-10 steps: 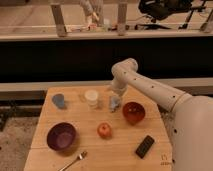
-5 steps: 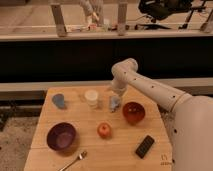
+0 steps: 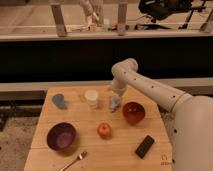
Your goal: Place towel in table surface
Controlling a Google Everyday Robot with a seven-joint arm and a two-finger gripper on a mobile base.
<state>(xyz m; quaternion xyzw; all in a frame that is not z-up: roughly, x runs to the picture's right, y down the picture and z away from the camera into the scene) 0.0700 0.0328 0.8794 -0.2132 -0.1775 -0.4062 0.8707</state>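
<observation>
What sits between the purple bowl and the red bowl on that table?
In the camera view, a red apple lies between the purple bowl and the red bowl. The pincer hangs beside the red bowl.

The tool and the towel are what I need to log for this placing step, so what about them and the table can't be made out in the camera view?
- Tool: at the table's far side, between cup and red bowl; blur hides its grip.
- Towel: can't be made out; whether it rests on the table is unclear.
- Table: the near edge is cut off by the frame bottom.
- Fork: partly cropped there.
</observation>
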